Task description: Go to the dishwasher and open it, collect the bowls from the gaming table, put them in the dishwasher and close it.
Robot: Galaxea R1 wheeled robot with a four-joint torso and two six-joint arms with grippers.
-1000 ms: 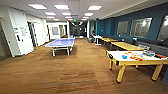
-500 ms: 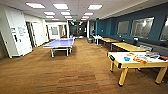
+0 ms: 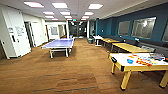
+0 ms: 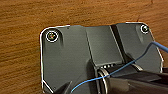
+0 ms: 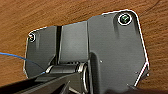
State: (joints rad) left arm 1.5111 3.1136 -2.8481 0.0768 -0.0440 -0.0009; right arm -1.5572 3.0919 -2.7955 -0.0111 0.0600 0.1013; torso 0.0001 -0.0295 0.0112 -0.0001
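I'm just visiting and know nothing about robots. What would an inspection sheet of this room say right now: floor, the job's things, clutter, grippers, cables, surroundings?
Surface: wooden floor, brown planks, under both wrist cameras too.
Job's things: gaming table, white top with yellow rim, at the right of the head view; a blue bowl on it. Dishwasher: nothing seen.
Clutter: colourful items spread over the gaming table's top, too blurred to name.
Grippers: fingers cannot be made out in either wrist view.
Cables: a thin blue cable crosses the left wrist's dark plate; another blue cable by the right wrist.
Surroundings: blue table-tennis table mid-room, plain yellow-topped tables along the blue wall, white doors at the left.
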